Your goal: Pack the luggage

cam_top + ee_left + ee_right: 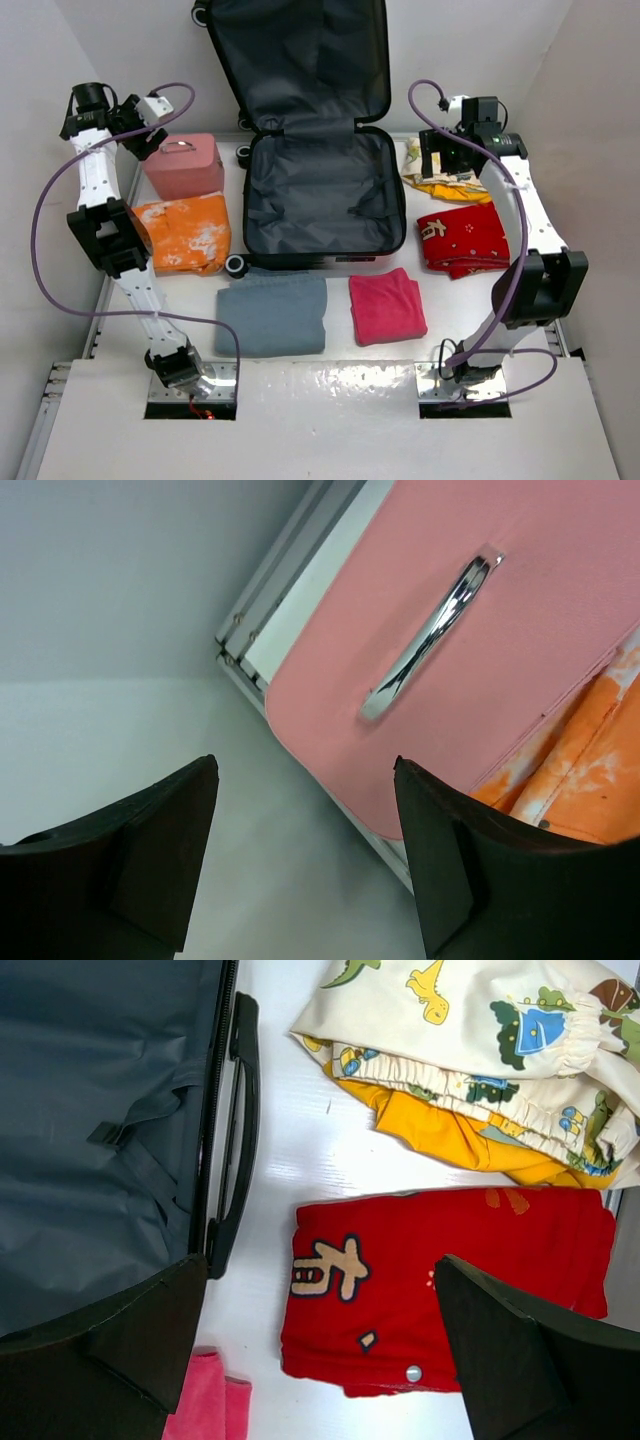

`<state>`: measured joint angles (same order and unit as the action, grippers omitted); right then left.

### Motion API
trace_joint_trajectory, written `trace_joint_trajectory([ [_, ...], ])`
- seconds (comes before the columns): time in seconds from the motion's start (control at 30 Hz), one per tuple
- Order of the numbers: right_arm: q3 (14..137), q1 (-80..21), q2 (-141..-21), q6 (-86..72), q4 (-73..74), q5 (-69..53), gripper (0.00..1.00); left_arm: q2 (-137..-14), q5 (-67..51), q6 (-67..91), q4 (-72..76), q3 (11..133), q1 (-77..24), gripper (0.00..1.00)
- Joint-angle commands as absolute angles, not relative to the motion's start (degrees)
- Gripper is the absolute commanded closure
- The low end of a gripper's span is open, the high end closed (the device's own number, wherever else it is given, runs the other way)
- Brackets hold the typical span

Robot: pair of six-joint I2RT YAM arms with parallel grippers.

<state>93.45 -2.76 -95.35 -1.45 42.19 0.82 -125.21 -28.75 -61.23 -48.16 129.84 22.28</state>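
Table (337, 318) white, walled on 3 sides. Luggage (315, 190) sits at back centre of the table, unzipped: base half flat, lid half propped up against the back wall, dark grey lining (90, 1110) showing in both halves. Its black side handle (240, 1130) faces the right arm's side.

Folded grey cloth (272, 314) lies just in front of the luggage, left of centre. Orange-and-white cloth (185, 232) is left of the luggage, touching the pink case (184, 165) behind it; the case has a chrome handle (430, 640) on top. Red printed cloth (440, 1280) is right of the luggage, near but apart. Folded pink cloth (387, 306) is in front, beside the grey one. Dinosaur-print cloth (480, 1040) is stacked on a yellow cloth (450, 1135), behind the red one.

Left gripper (300, 770) hangs above the near-left edge of the pink case, fingers spread, nothing between them. Right gripper (320, 1265) hovers over the gap between luggage and red cloth, fingers wide apart, holding nothing.
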Motion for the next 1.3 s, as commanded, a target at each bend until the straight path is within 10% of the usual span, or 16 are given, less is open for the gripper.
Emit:
trace_joint_trajectory([
  [0.0,94.8,-3.4,-95.7,-0.6,40.6,0.5,0.06,-125.8,-34.8,-65.7,-47.7,130.8,22.9,0.25],
  [0.83,94.7,-3.4,-96.3,-0.2,40.3,1.9,0.06,-130.9,-40.5,-63.6,-48.1,129.0,17.8,0.51],
  [0.97,94.7,-3.4,-96.6,-0.4,40.3,2.2,0.06,-132.2,-39.2,-62.6,-46.1,129.0,16.8,0.63],
  [1.07,94.7,-3.3,-96.4,-0.5,40.3,2.4,0.06,-132.8,-37.5,-61.2,-44.7,129.6,16.8,1.00],
  [1.27,94.6,-3.4,-96.1,-0.4,40.2,2.1,0.06,-127.0,-37.7,-50.7,-38.0,129.6,18.0,1.00],
])
